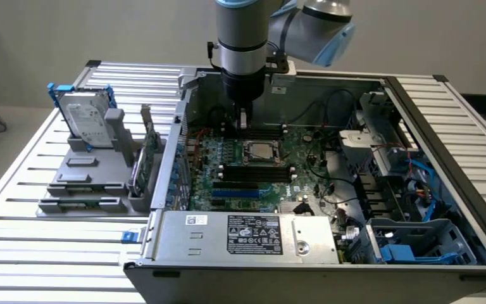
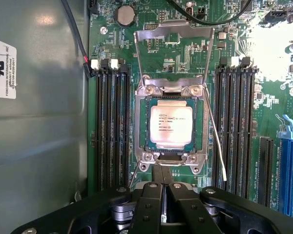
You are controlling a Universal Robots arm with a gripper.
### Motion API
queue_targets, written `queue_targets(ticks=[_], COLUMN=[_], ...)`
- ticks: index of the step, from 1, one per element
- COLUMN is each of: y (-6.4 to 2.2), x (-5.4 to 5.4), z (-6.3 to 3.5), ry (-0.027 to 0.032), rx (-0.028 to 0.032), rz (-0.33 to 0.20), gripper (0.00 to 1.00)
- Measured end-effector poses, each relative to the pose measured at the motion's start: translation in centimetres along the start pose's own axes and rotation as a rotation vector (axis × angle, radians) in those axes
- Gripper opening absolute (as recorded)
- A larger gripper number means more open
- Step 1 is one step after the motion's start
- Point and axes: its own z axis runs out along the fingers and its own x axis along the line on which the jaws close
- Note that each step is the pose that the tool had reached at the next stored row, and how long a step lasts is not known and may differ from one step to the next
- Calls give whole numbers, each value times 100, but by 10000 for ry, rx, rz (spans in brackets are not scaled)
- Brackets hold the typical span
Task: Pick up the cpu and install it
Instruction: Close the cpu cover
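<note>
The cpu [image 2: 172, 126], a small square chip with a pale silvery top, lies flat inside the metal-framed socket [image 2: 140, 122] of the green motherboard [image 2: 278, 73]. The socket's load plate [image 2: 173, 36] stands swung open behind it. In the exterior view the cpu [image 1: 257, 152] sits mid-board inside the open computer case. My gripper [image 1: 243, 121] hangs straight down over the board, just beyond the socket and above it. Seen from the wrist, the gripper [image 2: 162, 171] has its two black fingers pressed together, holding nothing, with their tips at the socket's edge.
Black memory slots [image 2: 110, 126] flank the socket on both sides. A silver hard drive [image 1: 87, 117] stands in a grey fixture [image 1: 83, 183] at the exterior view's left. The power supply [image 1: 252, 234] and a blue drive cage [image 1: 420, 244] fill the case's near side.
</note>
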Motion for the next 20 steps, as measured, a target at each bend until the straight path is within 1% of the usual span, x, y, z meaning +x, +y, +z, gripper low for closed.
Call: queue_targets(ticks=[6,8,10,12,15,20], y=[0,26,90,179,318,550], x=[-3,-21,-43,-57,-69,-73], z=[-1,-1,0,2,-18,-115], ry=[1,38,87,122,138,151], rx=[1,1,0,-1,1,13], rz=[0,3,6,7,8,2], gripper=[11,11,11,11,11,11])
